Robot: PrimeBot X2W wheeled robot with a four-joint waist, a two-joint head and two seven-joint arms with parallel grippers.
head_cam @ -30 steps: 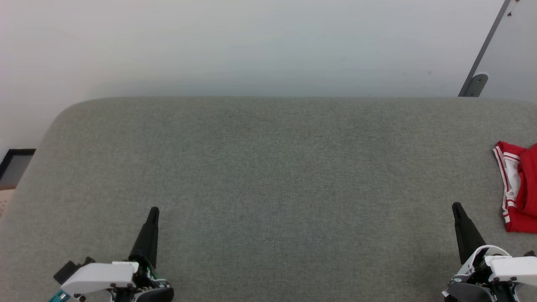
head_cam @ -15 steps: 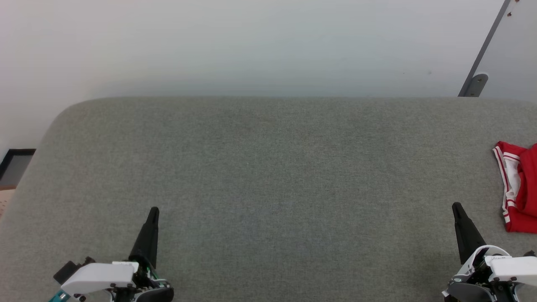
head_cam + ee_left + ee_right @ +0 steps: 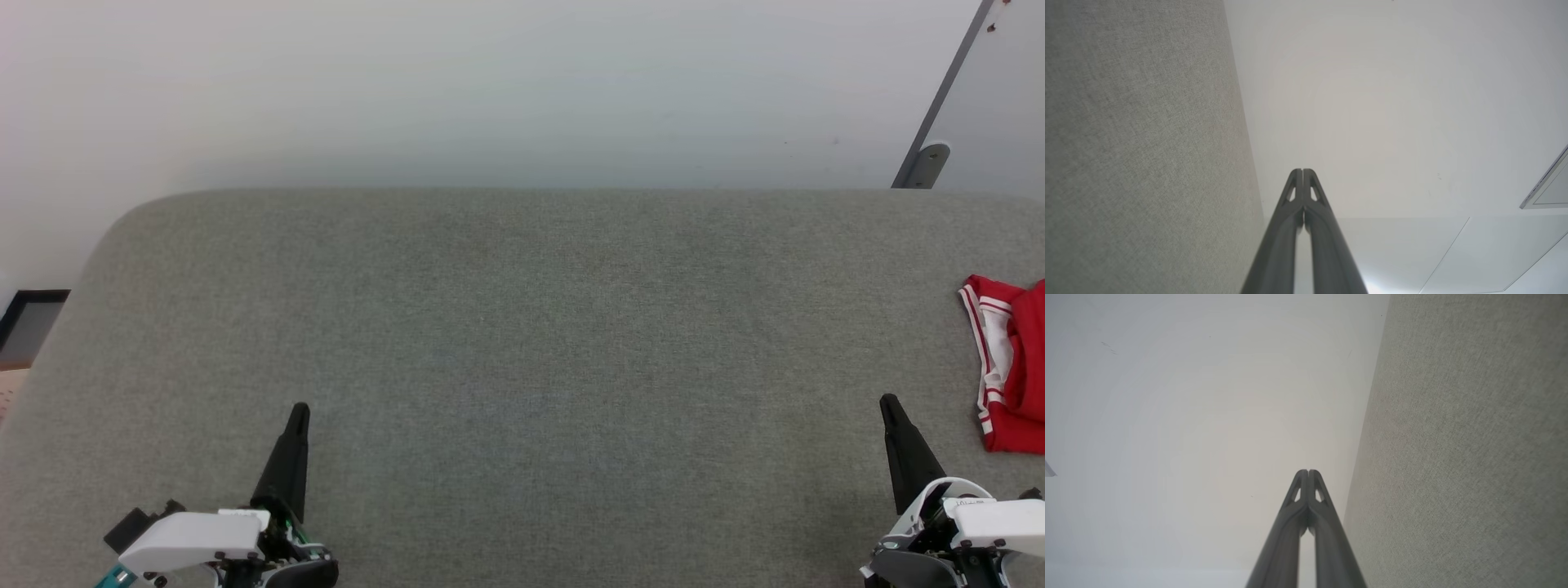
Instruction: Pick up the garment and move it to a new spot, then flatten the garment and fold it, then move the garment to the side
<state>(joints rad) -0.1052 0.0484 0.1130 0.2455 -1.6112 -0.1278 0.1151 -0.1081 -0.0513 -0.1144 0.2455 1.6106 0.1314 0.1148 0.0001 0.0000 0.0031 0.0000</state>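
The garment [image 3: 1012, 367], red with white and striped trim, lies folded at the right edge of the grey fabric surface [image 3: 522, 343], cut off by the head view's border. My left gripper [image 3: 300, 408] hovers at the lower left, shut and empty, far from the garment. My right gripper [image 3: 887, 400] stands at the lower right, shut and empty, a short way left of the garment and apart from it. In the left wrist view the left gripper [image 3: 1302, 170] has its tips pressed together, and the right gripper [image 3: 1308, 471] looks the same in the right wrist view.
A pale wall [image 3: 490, 90] rises behind the surface's far edge. A grey slanted panel with a bracket [image 3: 931, 159] stands at the upper right. A dark framed object [image 3: 28, 322] sits past the surface's rounded left corner.
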